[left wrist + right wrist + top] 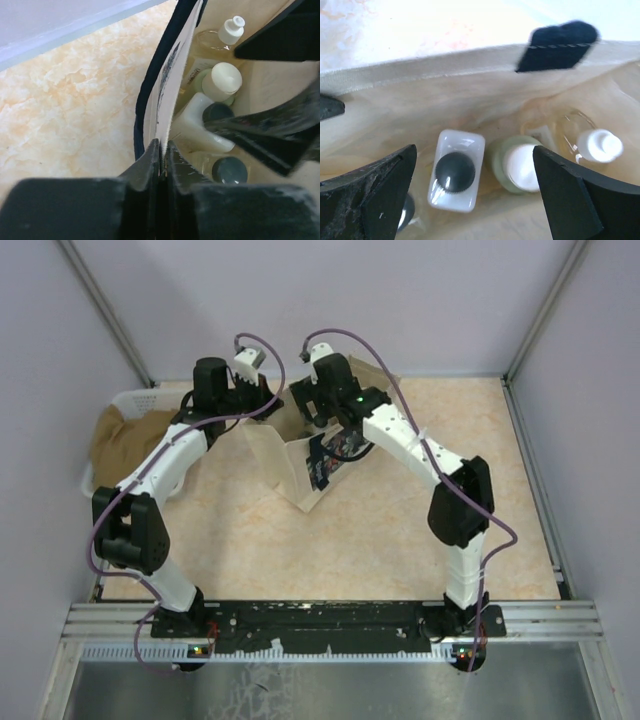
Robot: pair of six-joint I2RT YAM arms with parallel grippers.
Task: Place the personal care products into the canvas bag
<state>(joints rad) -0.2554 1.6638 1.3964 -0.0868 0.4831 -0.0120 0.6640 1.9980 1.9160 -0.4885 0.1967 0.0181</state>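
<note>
Left gripper [161, 148], at the bottom of its view, has jaws clamped on the canvas bag [165, 100] at its rim. Right gripper [474, 167] hovers, jaws wide apart, over the four bottles [456, 170] inside the bag, mid-frame in the top view

**Camera Placement Findings**

Top external camera: mounted high behind the arm bases [185, 612], angled down and forward, covering the whole desk [380, 540] from afar. Left wrist camera: sighting along the left hand [161, 149], very close to the canvas bag [170, 75] rim. Right wrist camera: looking down into the bag, close. Both wrist views share the bottles [456, 170] inside.
</note>
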